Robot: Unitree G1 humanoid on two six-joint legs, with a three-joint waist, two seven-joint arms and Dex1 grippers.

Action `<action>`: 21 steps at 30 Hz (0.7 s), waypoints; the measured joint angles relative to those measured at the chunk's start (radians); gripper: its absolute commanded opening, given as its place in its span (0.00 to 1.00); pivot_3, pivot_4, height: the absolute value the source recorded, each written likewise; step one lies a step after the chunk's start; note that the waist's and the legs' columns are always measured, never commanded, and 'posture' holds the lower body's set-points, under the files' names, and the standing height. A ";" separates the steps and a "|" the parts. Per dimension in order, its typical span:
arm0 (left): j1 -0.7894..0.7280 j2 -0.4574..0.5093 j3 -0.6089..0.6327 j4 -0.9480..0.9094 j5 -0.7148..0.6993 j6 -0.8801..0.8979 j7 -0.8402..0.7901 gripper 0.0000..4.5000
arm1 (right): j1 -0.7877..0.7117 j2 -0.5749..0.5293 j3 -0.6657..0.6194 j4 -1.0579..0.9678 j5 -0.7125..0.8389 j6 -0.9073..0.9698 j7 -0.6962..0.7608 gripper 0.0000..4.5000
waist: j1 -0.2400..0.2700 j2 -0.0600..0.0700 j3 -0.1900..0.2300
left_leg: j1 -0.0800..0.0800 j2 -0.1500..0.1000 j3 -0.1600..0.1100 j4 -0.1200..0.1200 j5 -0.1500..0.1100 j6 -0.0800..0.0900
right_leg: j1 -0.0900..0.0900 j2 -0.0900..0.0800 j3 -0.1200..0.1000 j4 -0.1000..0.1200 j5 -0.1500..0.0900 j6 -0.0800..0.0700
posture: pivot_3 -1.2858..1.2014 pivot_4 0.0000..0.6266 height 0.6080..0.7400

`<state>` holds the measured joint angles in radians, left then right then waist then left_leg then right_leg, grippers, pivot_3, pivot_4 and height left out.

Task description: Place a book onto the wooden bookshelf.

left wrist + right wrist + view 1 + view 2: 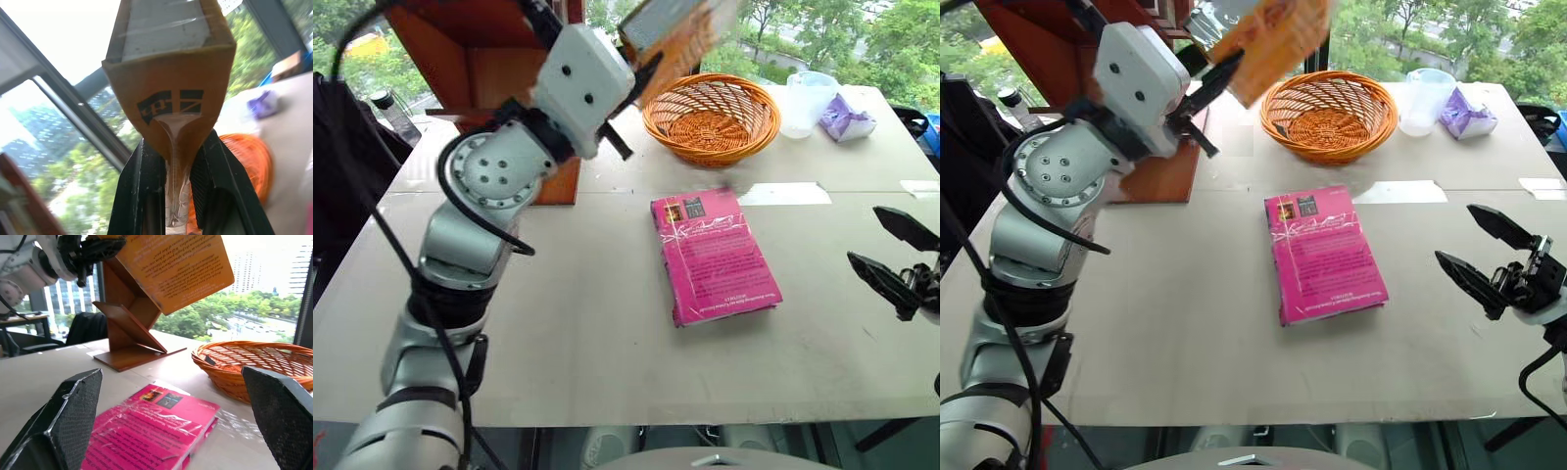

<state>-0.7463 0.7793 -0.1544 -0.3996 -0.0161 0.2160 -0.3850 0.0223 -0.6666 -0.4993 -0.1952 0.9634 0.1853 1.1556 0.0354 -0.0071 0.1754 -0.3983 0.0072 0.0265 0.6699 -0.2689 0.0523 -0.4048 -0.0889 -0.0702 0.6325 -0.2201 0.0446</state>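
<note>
- High over the far-left part of the white table (pixel 558 323), your left gripper (pixel 1219 73) holds the yellow-orange book (pixel 1268 39) in the air, fingers clamped on its lower corner; the left wrist view shows both black fingers (pixel 142 191) pressed against the covers.
- The book tilts, its pale page edges (pixel 651 22) turned up and to the left, just beside the upper boards of the reddish-brown wooden bookshelf (pixel 480 59), which stands at the table's far-left edge.
- Your left arm rises from the near-left corner, elbow bent, wrist angled up toward the shelf.
- Your right gripper (pixel 1484 255) hangs over the right side of the table, its two fingers spread wide and holding nothing, pointed toward the table's middle.
- A magenta-pink book (pixel 713 257) lies flat mid-table, between the two arms and well apart from both; bare tabletop runs all round it.
- A round orange wicker basket (pixel 711 116) sits beyond the pink book, right of the bookshelf, with a clear plastic cup (pixel 808 98) and a purple packet (pixel 845 119) farther right.
- Black print covers the yellow-orange book's cover in the right wrist view, and dark lines of text the pink one; neither can be read.
</note>
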 measured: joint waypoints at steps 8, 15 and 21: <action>0.131 0.169 0.007 -0.157 0.357 -0.018 -0.076 0.03 | -0.285 -0.009 0.114 0.127 0.084 0.195 0.057 1.00 | 0.006 -0.006 0.006 | -0.004 0.000 0.003 0.001 0.002 -0.004 | -0.003 0.000 0.001 -0.002 0.000 0.001 | 0.52 0.24 1.00; 0.215 0.202 0.113 -0.328 0.498 0.093 -0.186 0.03 | -0.413 0.045 0.190 0.285 0.006 0.196 0.128 1.00 | -0.011 -0.006 0.006 | -0.011 0.000 0.004 0.002 0.003 -0.004 | -0.008 0.001 0.002 -0.005 0.003 0.005 | 0.52 0.24 1.00; 0.355 0.199 0.173 -0.426 0.582 0.224 -0.298 0.03 | -0.507 0.065 0.210 0.390 -0.052 0.178 0.187 1.00 | -0.021 -0.006 0.006 | -0.013 0.000 0.003 0.003 0.003 -0.004 | -0.009 0.001 0.001 -0.003 0.003 0.005 | 0.52 0.24 1.00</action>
<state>-0.3911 0.9779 0.0191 -0.8261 0.5661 0.4402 -0.6826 -0.4848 -0.6013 -0.2896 0.1950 0.9117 0.3637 1.3428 0.0142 -0.0130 0.1815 -0.4109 0.0076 0.0290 0.6730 -0.2662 0.0480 -0.4142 -0.0876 -0.0690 0.6298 -0.2173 0.0492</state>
